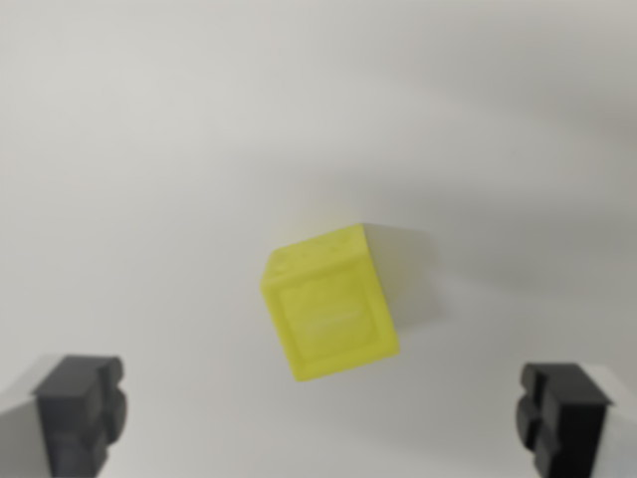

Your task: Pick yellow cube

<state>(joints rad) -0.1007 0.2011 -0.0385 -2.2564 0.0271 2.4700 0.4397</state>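
Gripper (pixel 323 423) hovers over the yellow cube (pixel 328 304) on the white tabletop (pixel 149 149), jaws wide apart to straddle it, cube sitting skewed.

Bright, soft, slightly blurred light; the yellow cube (pixel 329 306) casts a faint shadow rightward.

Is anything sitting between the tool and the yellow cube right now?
Nothing visible. The yellow cube sits alone on the plain white surface, turned at an angle, with the open tool apart from it; only bare surface shows between the fingers and the cube.
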